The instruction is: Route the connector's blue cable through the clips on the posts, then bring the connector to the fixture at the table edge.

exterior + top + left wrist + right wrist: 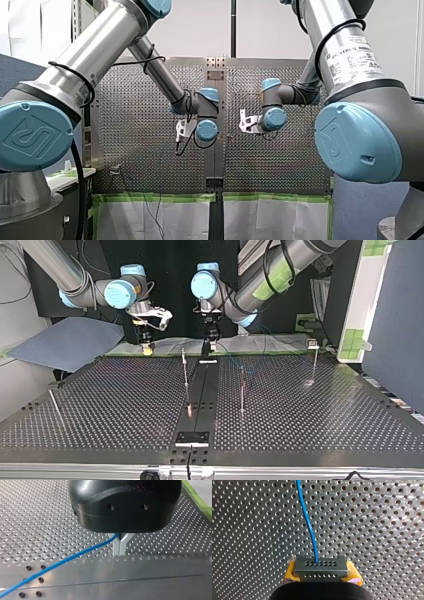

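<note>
Connector (320, 568): small grey metal block with two rows of small holes on its face, clamped between the yellow pads (290, 571) of my right hand (322, 574), above the perforated tabletop (249, 535).
Blue cable (308, 522): thin, glossy, gently curved. It leaves the connector's upper hole row and runs ahead.
My left hand (120, 545): metal fingers pinched together on the cable, tips close to the tabletop.
Posts (185, 371): thin upright rods at mid-tabletop, apart from both hands.

The perforated table (115, 405) carries a dark centre strip (200, 395) and several thin upright posts (185, 375).
</note>
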`<state>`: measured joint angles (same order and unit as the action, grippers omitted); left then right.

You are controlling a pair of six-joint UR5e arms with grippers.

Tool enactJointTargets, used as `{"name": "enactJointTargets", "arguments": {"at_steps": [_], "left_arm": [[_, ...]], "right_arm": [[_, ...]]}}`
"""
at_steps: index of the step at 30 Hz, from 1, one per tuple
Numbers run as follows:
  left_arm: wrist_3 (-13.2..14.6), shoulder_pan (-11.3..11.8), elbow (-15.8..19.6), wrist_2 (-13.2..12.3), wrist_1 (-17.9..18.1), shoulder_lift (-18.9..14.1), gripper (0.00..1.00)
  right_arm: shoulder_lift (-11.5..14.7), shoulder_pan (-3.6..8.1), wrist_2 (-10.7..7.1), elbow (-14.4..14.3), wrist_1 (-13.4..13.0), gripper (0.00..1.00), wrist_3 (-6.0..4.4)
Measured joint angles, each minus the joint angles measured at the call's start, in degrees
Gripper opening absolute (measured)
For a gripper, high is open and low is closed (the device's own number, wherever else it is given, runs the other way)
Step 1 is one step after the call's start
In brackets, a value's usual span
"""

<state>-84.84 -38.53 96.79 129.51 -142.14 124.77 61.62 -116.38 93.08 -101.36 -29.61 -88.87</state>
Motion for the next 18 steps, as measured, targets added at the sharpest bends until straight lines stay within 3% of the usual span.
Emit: {"name": "enactJointTargets", "arguments": {"at_steps": [11,18], "left_arm": [[-1.2,-0.2,-2.7,-0.8,-0.2,4.1,0.00],[-1.2,-0.2,-2.8,-0.9,-0.2,4.9,0.00]], "right_arm": [[-3.3,1.84,-0.65,0.0,-0.6,0.00,1.88],[-4.3,3.08,-3.49,0.0,-2.3,0.00,2.41]]}}
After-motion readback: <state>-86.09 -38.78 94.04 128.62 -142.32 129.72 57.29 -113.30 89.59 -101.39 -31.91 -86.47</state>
